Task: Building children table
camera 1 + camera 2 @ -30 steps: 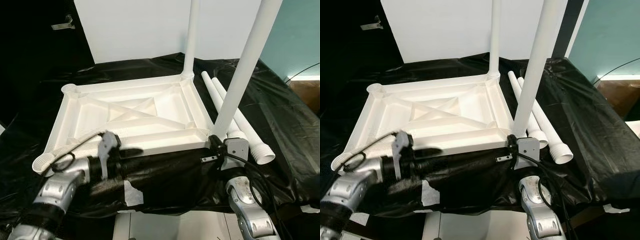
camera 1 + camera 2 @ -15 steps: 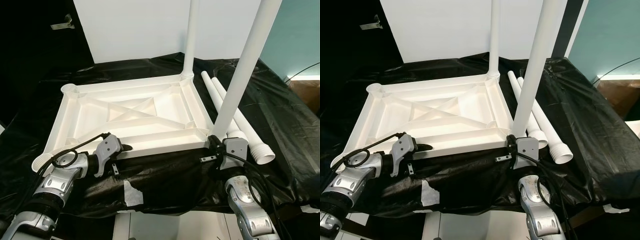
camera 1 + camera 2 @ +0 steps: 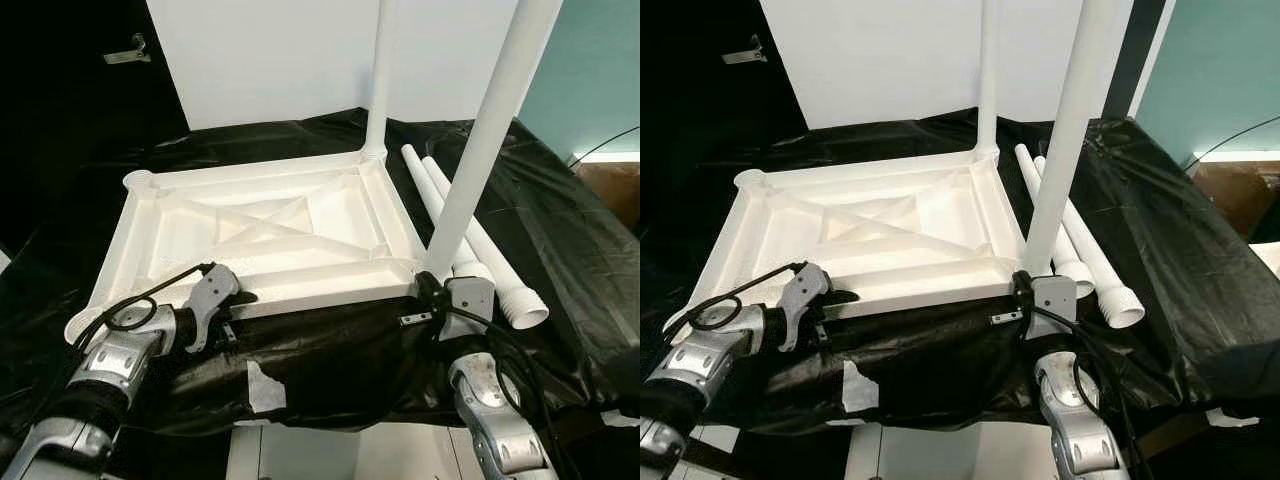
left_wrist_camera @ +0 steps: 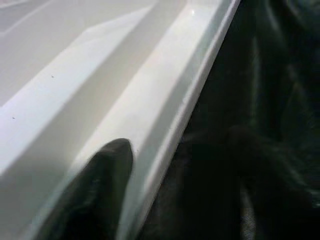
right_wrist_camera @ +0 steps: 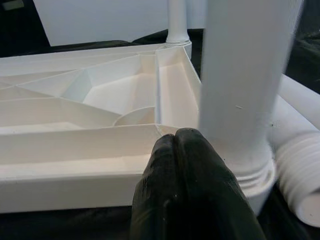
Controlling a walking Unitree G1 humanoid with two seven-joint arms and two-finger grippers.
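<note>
1. Left gripper [image 3: 238,297] pinches the near rim of the upturned tabletop [image 3: 262,232]; one second ago it hovered higher, over the black sheet [image 3: 330,360].
2. Right gripper [image 5: 182,150], fingers pressed together, stays at the base of the near leg [image 3: 478,160].
3. Tabletop lies unmoved on the sheet; two loose legs [image 3: 470,235] lie beside it.

The upturned tabletop [image 3: 270,235] and its legs [image 3: 480,150] are plain white. They lie on a glossy black sheet [image 3: 560,240]. The wall [image 3: 600,70] is teal.
</note>
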